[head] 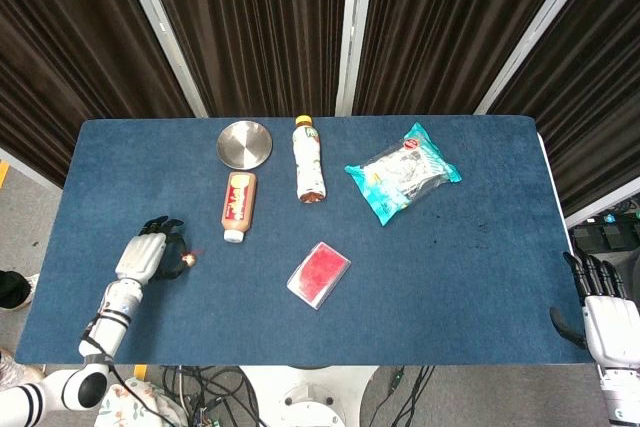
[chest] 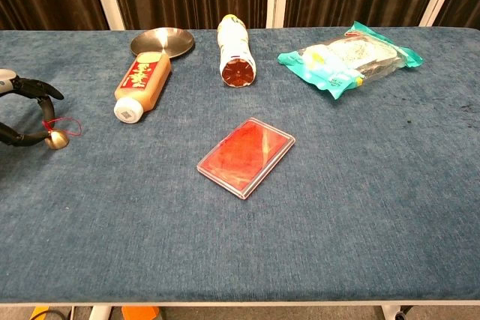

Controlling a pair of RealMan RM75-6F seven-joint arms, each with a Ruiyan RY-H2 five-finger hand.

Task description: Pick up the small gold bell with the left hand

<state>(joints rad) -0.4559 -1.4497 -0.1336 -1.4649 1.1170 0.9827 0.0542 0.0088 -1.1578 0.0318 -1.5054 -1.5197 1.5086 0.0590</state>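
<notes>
While label print stays unreadable, the left hand [chest: 22,114] curls open around, perhaps touching, the gold bell [chest: 55,139].

Blue cloth-covered table [head: 480,277], round metal dish [head: 244,144] near far edge, sauce bottle [head: 238,205] lying just in front of it, drink bottle [head: 309,159] lying alongside, teal snack bag [head: 402,173] to the right, red flat case [head: 318,274] mid-table, dark curtains [head: 260,27] behind.

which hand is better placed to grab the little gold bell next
Left. The left hand already curls around the gold bell near the table's left edge, fingers apart. The right hand hangs off the near right corner.
</notes>
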